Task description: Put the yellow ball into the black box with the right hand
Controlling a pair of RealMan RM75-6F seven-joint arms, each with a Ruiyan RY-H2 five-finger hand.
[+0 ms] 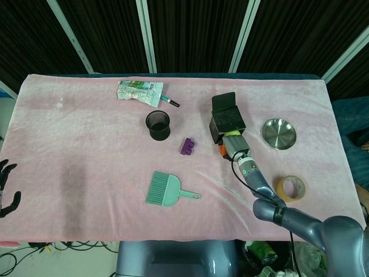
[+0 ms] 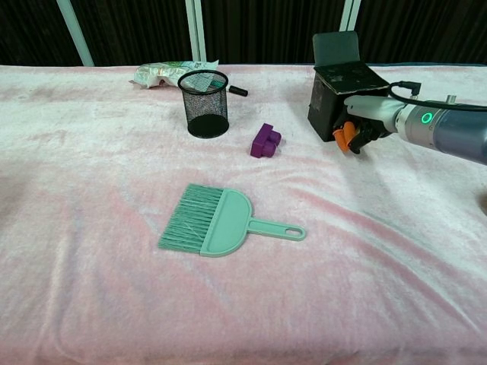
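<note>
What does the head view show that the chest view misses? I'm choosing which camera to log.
Only the head view shows the steel bowl, tape roll, left hand and a sliver of the yellow ball. Only the chest view shows the pen cup's mesh side and the black box's front wall. Both show the right hand at the box, the brush and purple block.

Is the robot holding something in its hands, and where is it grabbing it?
The right hand holds the yellow ball against the near edge of the black box; its fingers wrap the ball's underside. The left hand holds nothing.
</note>
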